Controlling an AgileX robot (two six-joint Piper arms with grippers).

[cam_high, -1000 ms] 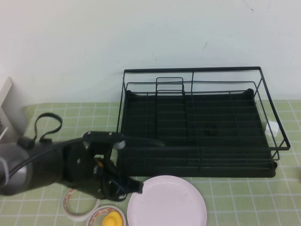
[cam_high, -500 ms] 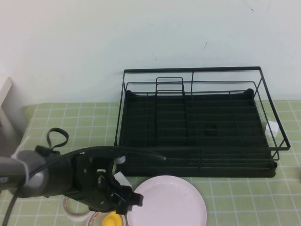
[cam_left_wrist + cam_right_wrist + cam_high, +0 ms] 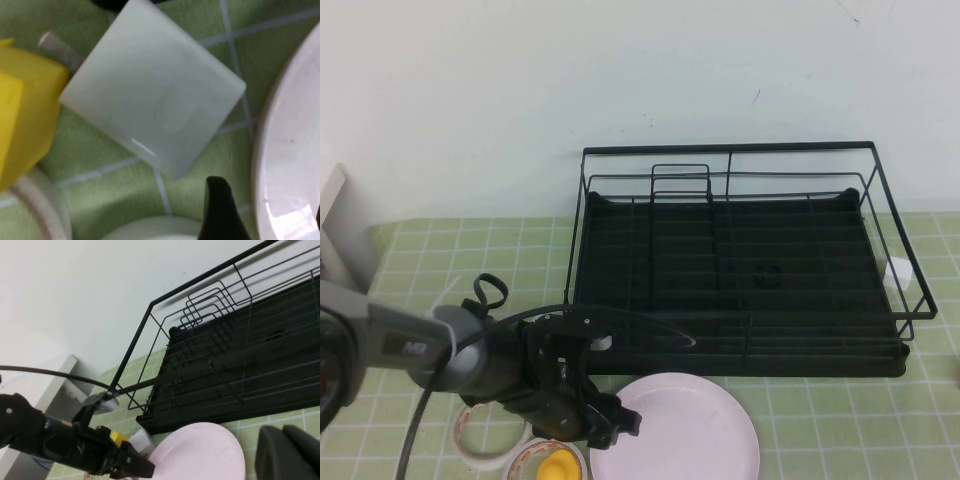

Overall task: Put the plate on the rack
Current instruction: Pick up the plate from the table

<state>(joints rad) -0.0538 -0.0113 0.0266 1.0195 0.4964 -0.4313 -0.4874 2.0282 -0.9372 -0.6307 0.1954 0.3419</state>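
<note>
The pale pink plate point(image 3: 685, 430) lies flat on the green checked cloth in front of the black wire rack point(image 3: 740, 265). My left gripper point(image 3: 616, 424) is low at the plate's left rim. In the left wrist view it point(image 3: 269, 215) is open, with one black finger point(image 3: 220, 212) outside the rim of the plate point(image 3: 292, 150) and the other at the picture's edge over the plate. My right gripper point(image 3: 287, 455) is shut and empty, right of the plate point(image 3: 200, 452) and in front of the rack point(image 3: 240, 365). It is out of the high view.
A white square block point(image 3: 155, 105) and a yellow block point(image 3: 25, 115) lie just left of the plate. A tape roll point(image 3: 485, 440) and a yellow thing point(image 3: 558, 465) sit at the front left. A white box point(image 3: 335, 235) stands at the left edge.
My left arm has swung right and down toward the plate. Its gripper now straddles the plate's left rim. The plate and rack have not moved.
</note>
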